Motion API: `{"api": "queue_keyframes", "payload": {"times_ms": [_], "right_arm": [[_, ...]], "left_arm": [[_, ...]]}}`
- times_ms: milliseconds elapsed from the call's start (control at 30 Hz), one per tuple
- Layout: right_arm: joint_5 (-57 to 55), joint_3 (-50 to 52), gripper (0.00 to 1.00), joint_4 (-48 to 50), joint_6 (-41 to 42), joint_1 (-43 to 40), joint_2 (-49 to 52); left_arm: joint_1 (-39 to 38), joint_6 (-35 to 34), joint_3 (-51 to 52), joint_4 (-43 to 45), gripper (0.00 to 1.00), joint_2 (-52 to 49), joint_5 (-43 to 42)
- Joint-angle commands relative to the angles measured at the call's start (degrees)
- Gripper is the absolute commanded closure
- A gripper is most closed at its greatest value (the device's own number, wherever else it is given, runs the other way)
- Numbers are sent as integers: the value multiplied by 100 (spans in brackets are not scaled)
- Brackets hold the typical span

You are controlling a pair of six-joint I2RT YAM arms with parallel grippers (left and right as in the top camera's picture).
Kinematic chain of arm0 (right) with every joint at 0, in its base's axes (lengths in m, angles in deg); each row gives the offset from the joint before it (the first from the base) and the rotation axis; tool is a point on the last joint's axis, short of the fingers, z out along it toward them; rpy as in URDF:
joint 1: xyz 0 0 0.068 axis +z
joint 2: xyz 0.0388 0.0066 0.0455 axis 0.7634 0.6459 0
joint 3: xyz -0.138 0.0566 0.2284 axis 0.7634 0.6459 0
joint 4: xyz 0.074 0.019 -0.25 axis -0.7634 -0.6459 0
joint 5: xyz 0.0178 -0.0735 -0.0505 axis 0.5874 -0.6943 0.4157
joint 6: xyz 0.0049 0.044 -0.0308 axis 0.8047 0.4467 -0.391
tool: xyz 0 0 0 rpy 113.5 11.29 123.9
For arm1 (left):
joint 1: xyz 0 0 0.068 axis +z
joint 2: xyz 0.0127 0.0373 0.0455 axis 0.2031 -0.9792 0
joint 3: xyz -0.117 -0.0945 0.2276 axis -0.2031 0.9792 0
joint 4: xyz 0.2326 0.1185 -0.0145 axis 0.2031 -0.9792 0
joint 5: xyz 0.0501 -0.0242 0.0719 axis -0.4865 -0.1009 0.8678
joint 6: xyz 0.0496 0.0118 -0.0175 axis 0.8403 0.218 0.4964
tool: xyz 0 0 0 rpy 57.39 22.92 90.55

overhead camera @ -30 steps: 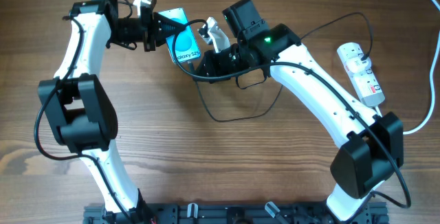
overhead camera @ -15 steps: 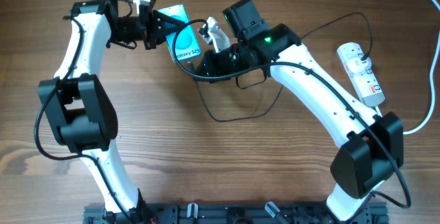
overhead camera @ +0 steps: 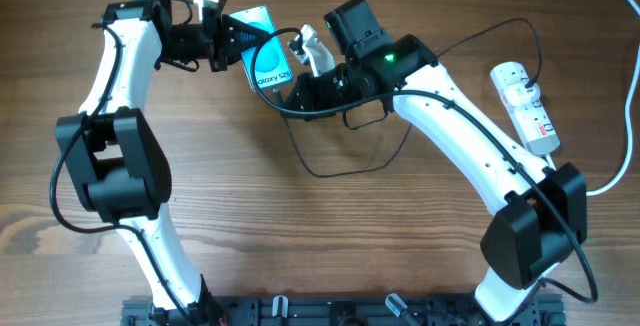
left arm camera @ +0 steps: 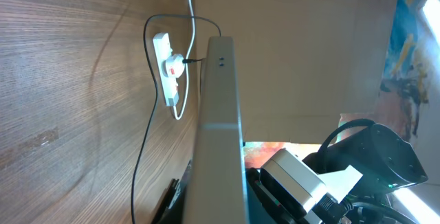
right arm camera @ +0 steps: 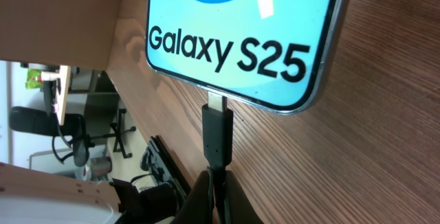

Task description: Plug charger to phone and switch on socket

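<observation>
The phone [overhead camera: 264, 58] has a light blue screen with "Galaxy S25" text and is held tilted at the table's back. My left gripper [overhead camera: 230, 38] is shut on its far end; in the left wrist view the phone's edge [left arm camera: 218, 128] fills the middle. My right gripper [right arm camera: 218, 183] is shut on the charger just behind its black connector [right arm camera: 217, 136], whose metal tip touches the phone's [right arm camera: 240, 38] bottom edge. The thin black charger cable [overhead camera: 345, 171] loops over the table to a white plug in the socket [overhead camera: 524, 106], a white power strip with red switches, also in the left wrist view [left arm camera: 168, 69].
The socket's thick white cord [overhead camera: 628, 116] runs along the right table edge. My right arm [overhead camera: 450, 126] crosses the table's middle right, and my left arm [overhead camera: 110, 116] stands at the left.
</observation>
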Motion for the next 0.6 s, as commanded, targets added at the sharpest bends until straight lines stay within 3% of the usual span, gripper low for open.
{"api": "queue_keyframes", "payload": {"times_ms": [0, 567], "right_arm": [[-55, 35, 96, 33, 24, -9, -120], [-57, 35, 96, 28, 22, -9, -118]], "left_arm": [[9, 136, -44, 15, 96, 127, -157], [9, 133, -44, 22, 96, 127, -74]]}}
